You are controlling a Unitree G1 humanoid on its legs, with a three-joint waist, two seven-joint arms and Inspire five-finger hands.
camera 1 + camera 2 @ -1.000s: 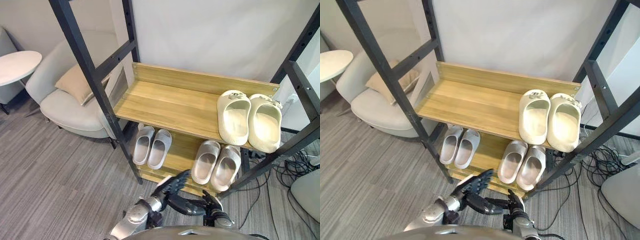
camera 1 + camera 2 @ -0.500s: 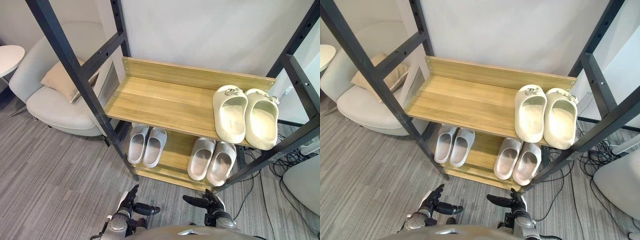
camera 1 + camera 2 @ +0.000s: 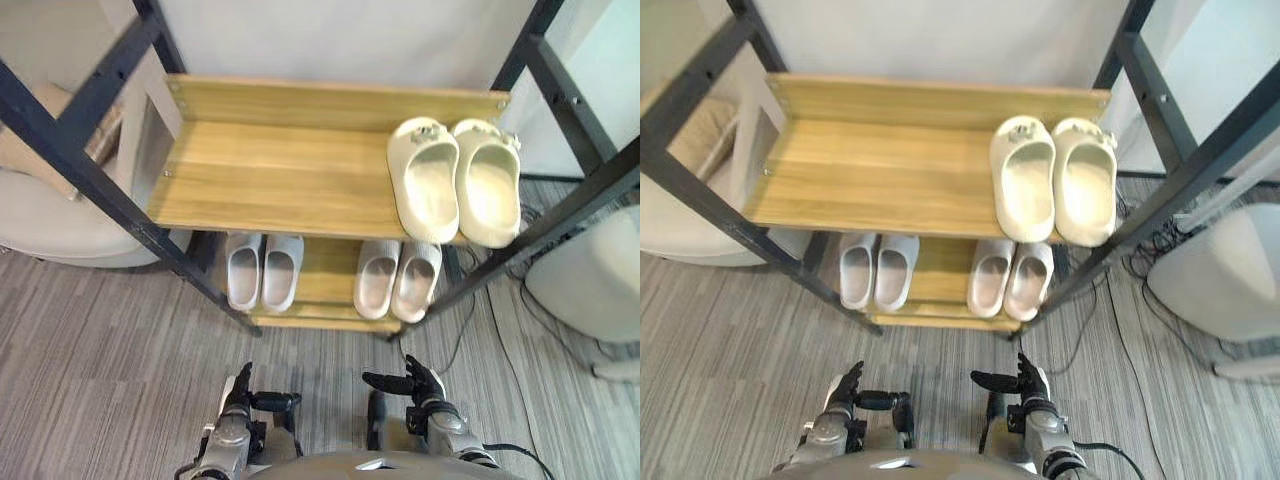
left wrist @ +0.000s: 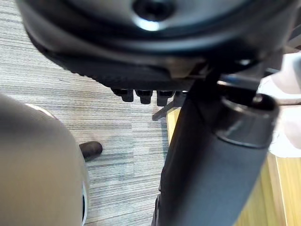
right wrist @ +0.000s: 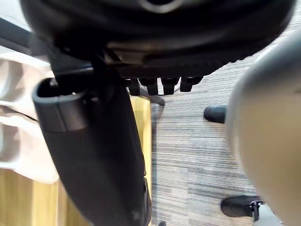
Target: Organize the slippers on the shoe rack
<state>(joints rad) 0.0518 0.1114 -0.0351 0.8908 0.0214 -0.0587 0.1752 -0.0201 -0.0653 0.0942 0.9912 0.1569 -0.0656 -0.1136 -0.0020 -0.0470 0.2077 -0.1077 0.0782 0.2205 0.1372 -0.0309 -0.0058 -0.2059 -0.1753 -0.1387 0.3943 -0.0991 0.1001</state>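
Our left hand (image 3: 238, 398) has pulled back from the middle and sits low beside the right hand (image 3: 425, 388), while every slipper has stayed put on the shoe rack (image 3: 330, 95).

We're looking more straight down now, but that's just the camera shifting. The cream slippers (image 3: 452, 178) sit at the right end of the top shelf (image 3: 270, 175). Below, a pale grey pair (image 3: 263, 270) is on the left of the lower shelf (image 3: 325, 275) and a beige-grey pair (image 3: 398, 277) on the right. Both hands hover over the grey carpet (image 3: 100, 340) in front of the rack, well apart from any shoe, fingers loose and uncurled, thumbs poking toward each other, holding nothing. A pale armchair (image 3: 40, 215) sits off left.
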